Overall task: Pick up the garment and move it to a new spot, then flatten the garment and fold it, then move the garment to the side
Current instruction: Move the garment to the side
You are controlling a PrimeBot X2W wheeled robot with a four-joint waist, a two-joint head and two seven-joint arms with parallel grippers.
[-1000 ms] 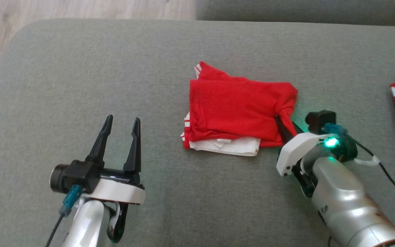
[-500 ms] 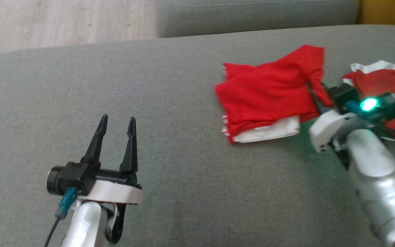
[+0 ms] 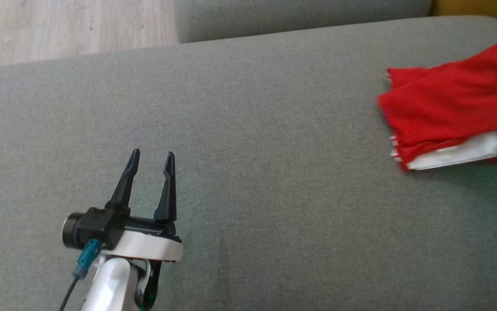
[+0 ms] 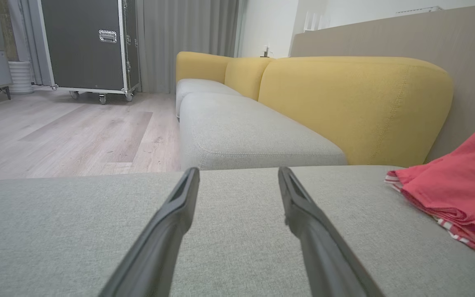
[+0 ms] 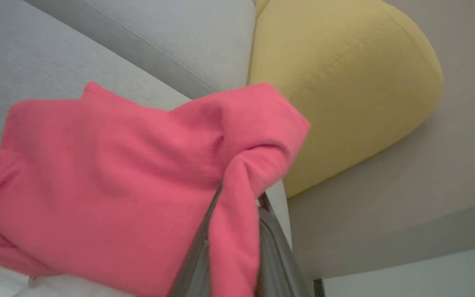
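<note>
The right gripper (image 5: 241,194) has its two dark fingers clenched on a pinch of cloth at one corner of the folded red knit garment (image 5: 117,165), which has white striped trim and a white inner layer. The cloth bunches and drapes over both fingers, so the grip sits on an outer flap and, as far as I can tell, not on the whole stack.

From that raised corner the garment (image 3: 447,103) slopes down to the grey woven sofa seat cushion (image 3: 248,129). It lies at the far right of the head view, with its striped edge and white layer (image 4: 452,185) resting on the cushion, near the rounded yellow fabric backrest (image 5: 344,82).

The left gripper (image 3: 153,153) stands released, jaws wide apart with nothing between them, low over bare cushion and well apart from the garment. Pale wooden floor (image 3: 58,26) shows beyond the seat.

The garment looks light, limp and not fragile. The knit should hold well between the fingers rather than slip. The weak point is the fold: pulled by one corner, the layers can slide over each other and the white layer may trail out.

A safer hold would pinch through all layers at the folded edge. Alternatively, the left gripper could take the striped corner on the opposite side, so that the stack travels flat.
</note>
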